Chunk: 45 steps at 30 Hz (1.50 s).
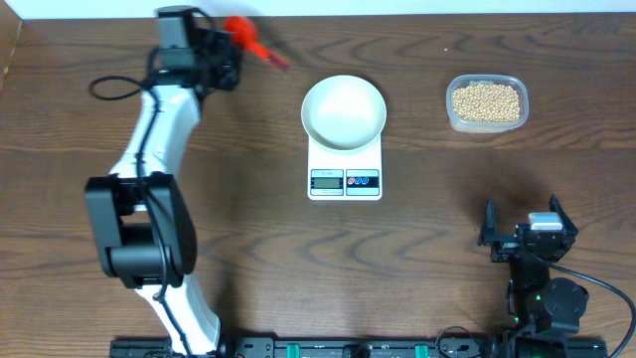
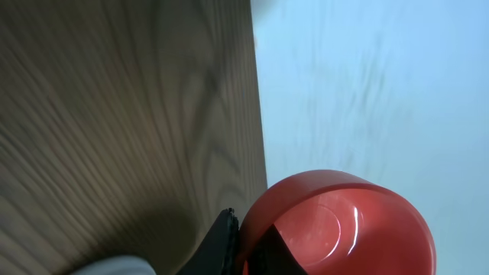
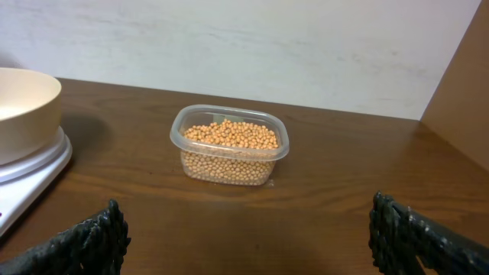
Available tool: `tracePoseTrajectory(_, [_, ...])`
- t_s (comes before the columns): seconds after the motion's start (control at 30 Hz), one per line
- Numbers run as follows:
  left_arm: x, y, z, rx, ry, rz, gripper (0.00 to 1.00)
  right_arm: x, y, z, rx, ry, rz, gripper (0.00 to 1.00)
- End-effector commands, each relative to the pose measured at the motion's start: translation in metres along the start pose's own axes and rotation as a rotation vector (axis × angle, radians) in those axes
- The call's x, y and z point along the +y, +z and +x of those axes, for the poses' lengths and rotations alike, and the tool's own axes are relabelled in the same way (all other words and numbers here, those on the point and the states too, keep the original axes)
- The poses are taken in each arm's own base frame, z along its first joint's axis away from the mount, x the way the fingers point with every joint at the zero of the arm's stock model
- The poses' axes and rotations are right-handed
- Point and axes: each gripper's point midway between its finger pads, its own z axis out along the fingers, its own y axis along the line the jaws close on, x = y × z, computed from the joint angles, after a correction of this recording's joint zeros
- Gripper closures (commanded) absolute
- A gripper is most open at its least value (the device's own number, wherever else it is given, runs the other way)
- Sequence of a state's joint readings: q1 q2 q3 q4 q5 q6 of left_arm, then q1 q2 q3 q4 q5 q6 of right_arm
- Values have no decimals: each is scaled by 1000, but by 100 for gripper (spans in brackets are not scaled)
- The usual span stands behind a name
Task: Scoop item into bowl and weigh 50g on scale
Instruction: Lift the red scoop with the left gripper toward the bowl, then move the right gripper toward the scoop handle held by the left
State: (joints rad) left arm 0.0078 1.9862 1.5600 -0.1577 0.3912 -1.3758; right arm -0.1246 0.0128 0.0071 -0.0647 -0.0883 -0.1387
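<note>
Beans (image 1: 486,101): many small round tan-beige ones – heaped in a clear plastic tub (image 1: 486,128), filling it approx to the rim; tub sits upright, right of scale, well apart from it.
Bowl (image 1: 343,111): round, plain cream-white, upright, inside bare; rests on scale's platform, covers most of it, approx as wide as scale.
Scale (image 1: 344,181): small white rect. digital kitchen scale, flat on wooden tabletop near centre – front strip w/ small LCD and three round btns clear of the bowl; readout too small to read.
</note>
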Motion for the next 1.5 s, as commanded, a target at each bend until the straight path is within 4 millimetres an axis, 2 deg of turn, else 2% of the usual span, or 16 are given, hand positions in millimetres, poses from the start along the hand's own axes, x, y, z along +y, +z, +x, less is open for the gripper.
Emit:
tracePoseTrajectory(0.0, [-22,-1,32,1,-8,52,93,1,0,1,2,10,-1,1])
tracePoseTrajectory(0.13, [-31,5,67,51,3,79,93,1,0,1,2,10,-1,1])
tracePoseTrajectory(0.4, [-31,11,96,42,-51,72,93,4,0,-6,-27,8,-21,1])
tracePoseTrajectory(0.63, [-36,11,85,-26,-152,96,93,5,0,-13,-54,6,-29,1])
tracePoseTrajectory(0.77, [-41,10,85,-22,-143,117,93,22,-3,-27,-119,-3,-131,1])
tracePoseTrajectory(0.93, [-41,11,88,-22,-94,117,93,31,-7,-50,-196,60,-196,1])
tracePoseTrajectory(1.13, [-42,10,86,-34,-37,118,93,37,-7,-77,-188,70,-256,1])
tracePoseTrajectory(1.3, [-42,10,85,-44,-36,119,93,42,9,-105,-119,83,-330,1])
tracePoseTrajectory(1.47, [-41,10,85,-45,-20,117,93,59,42,-132,-38,107,-492,1])
